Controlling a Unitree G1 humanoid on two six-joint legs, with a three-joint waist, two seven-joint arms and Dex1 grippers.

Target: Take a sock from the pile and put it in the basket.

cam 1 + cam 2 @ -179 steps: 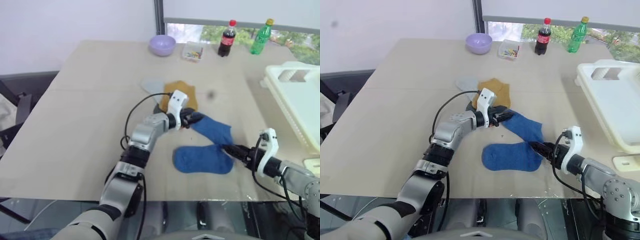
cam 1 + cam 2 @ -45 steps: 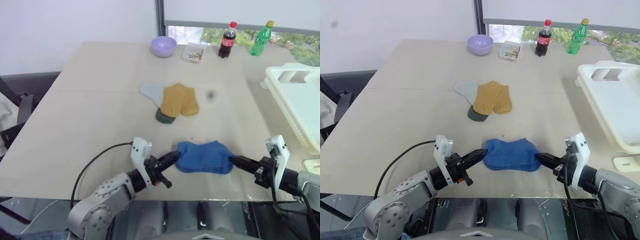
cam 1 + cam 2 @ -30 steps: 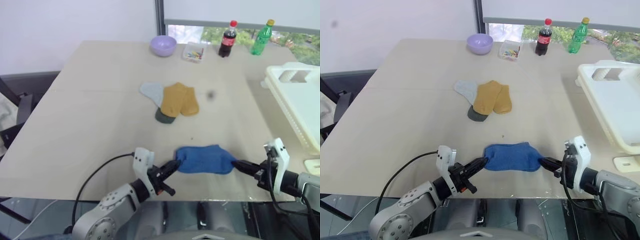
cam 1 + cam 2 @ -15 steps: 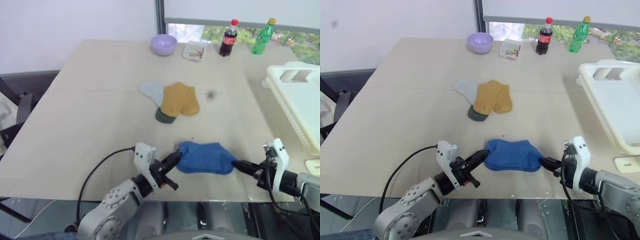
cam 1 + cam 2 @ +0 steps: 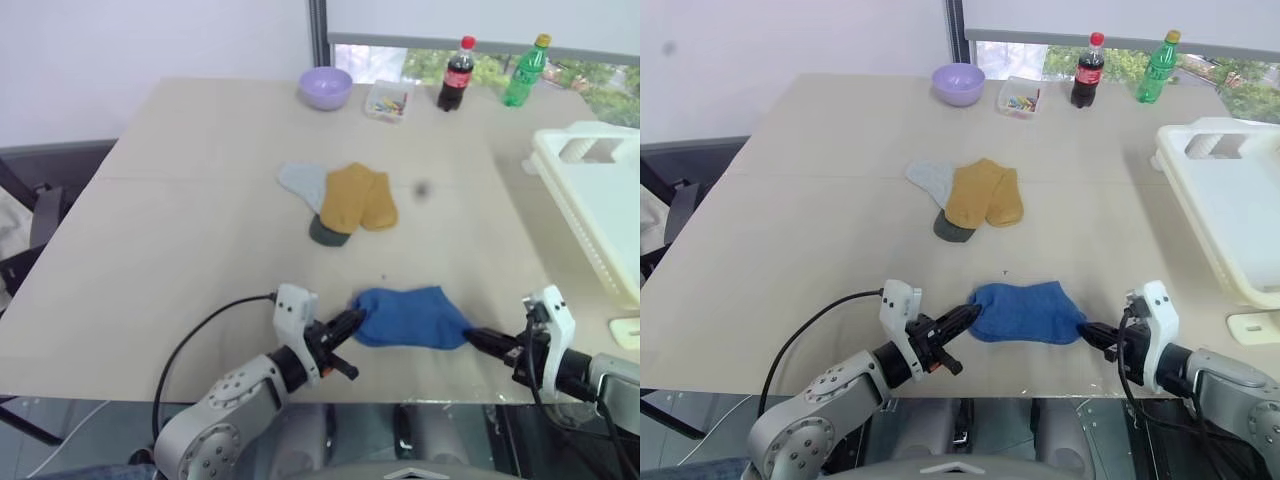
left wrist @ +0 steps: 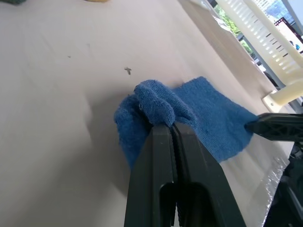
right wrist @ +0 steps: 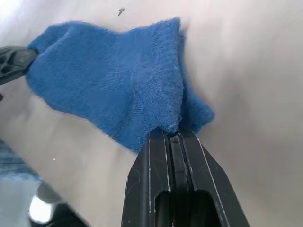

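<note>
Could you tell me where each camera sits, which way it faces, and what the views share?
Left and right eye views: on the head, looking forward and down over the table at the pile and basket; both arms show.
Left wrist view: along the left gripper, shut on the blue sock.
Right wrist view: along the right gripper, shut on the sock's other end.
Shared: the blue sock, held by both grippers, in all views.

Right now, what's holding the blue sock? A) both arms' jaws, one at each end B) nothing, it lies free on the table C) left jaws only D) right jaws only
A: the left gripper is shut on one end of the blue sock and the right gripper is shut on the other, as both wrist views also show.
</note>
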